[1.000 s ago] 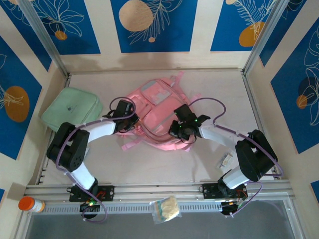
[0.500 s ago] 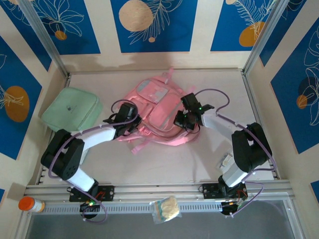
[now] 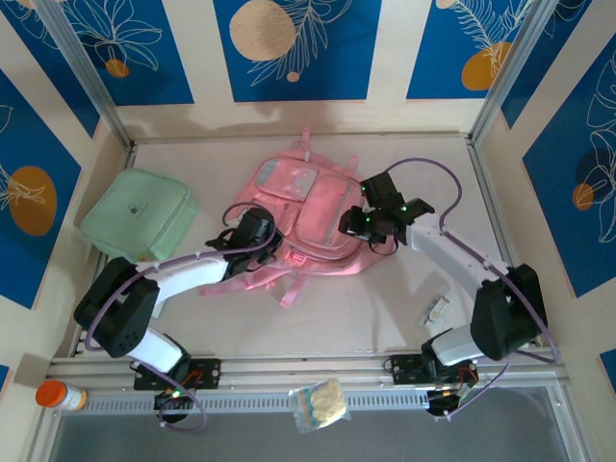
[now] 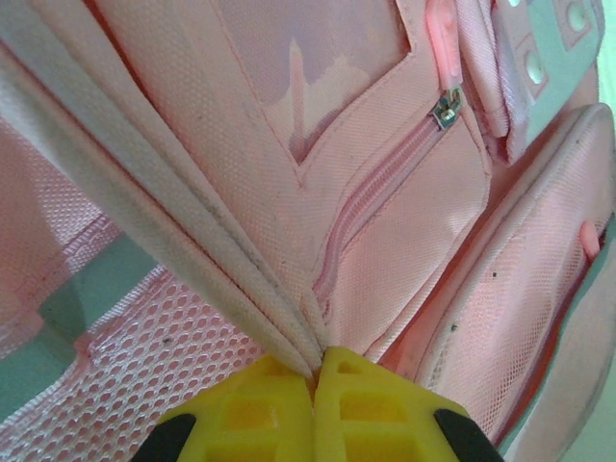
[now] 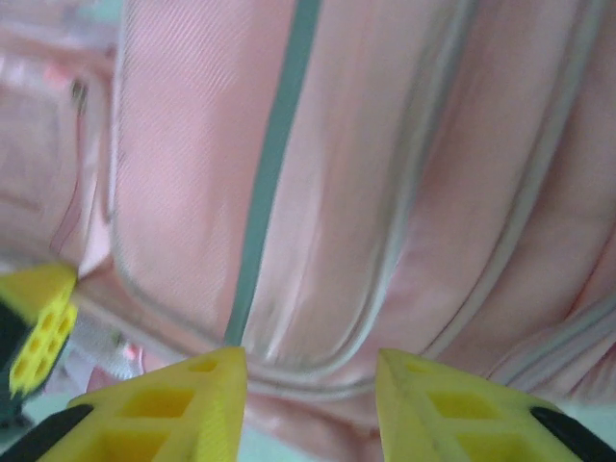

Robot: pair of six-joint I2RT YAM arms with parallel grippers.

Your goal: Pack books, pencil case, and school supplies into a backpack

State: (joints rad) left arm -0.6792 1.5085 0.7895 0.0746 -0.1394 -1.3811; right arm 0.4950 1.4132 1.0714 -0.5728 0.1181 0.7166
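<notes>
The backpack (image 3: 310,223), to be opened, is pinched by the left gripper (image 4: 315,364); the parted right gripper (image 5: 310,364) must be closed on its right side.

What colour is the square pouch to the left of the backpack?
Mint green. The pouch shows best in the top external view.
</notes>
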